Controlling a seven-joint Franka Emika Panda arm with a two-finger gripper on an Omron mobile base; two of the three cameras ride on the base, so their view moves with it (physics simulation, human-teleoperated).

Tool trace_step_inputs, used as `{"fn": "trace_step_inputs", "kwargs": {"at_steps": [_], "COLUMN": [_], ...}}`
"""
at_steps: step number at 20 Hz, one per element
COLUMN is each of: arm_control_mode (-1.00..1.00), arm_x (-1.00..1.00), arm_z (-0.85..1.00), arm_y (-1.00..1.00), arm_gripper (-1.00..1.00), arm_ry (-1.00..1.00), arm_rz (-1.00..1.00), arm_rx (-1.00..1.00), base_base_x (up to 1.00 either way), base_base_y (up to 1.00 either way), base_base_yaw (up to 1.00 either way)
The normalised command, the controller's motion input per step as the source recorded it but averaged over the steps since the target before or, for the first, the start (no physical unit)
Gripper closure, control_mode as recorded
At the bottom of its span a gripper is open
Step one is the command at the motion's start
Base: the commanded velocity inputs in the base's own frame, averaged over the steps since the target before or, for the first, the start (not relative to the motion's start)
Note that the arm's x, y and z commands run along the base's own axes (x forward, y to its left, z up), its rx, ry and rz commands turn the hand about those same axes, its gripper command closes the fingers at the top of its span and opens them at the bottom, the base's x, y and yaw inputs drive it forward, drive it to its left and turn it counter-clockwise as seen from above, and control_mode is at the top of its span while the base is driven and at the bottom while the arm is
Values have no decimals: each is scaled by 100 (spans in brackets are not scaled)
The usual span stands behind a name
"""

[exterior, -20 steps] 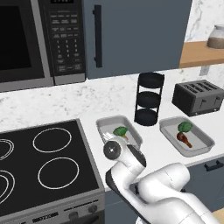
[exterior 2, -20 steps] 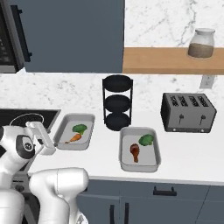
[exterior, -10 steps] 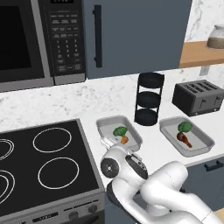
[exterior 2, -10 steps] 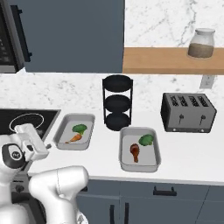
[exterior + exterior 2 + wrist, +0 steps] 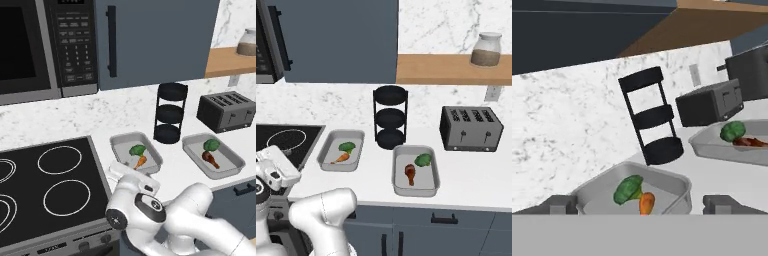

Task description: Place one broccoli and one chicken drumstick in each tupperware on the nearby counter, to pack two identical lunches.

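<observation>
A: Start with the left base view. Where do the task's things lie from the hand?

B: The hand (image 5: 131, 176) sits low at the stovetop's edge. The near tupperware (image 5: 120, 146) lies just beyond it on the counter (image 5: 172, 167), holding a broccoli (image 5: 137, 149) and the orange chicken drumstick (image 5: 141, 161). The far tupperware (image 5: 231, 165) is further to the right, with its own broccoli (image 5: 211, 145) and the darker drumstick (image 5: 210, 158).

A: And the right base view?

B: The same layout from the other side: the hand (image 5: 277, 167) is at the left, apart from the near tupperware (image 5: 327, 161), which lies ahead and to its right. The far tupperware (image 5: 413, 189) is in front of the black stand (image 5: 390, 117) and to its right.

A: The hand view?

B: It looks straight at the near tupperware (image 5: 679, 186), broccoli (image 5: 628, 189) beside drumstick (image 5: 646, 203), the drumstick's long axis running roughly toward the camera. The two tips stand wide apart with nothing between them, so the hand is released and empty.

A: So what's left?

B: Judging from the trays, both lunches look packed.
</observation>
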Motion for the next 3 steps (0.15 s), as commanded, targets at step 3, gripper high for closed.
{"fn": "trace_step_inputs", "kwargs": {"at_steps": [3], "arm_control_mode": [-100], "arm_x": [-38], "arm_z": [30], "arm_y": [24], "arm_gripper": [-100], "arm_ry": [-13], "arm_rz": [1], "arm_rx": [-15], "base_base_x": [0], "base_base_y": [0], "base_base_yaw": [0]}}
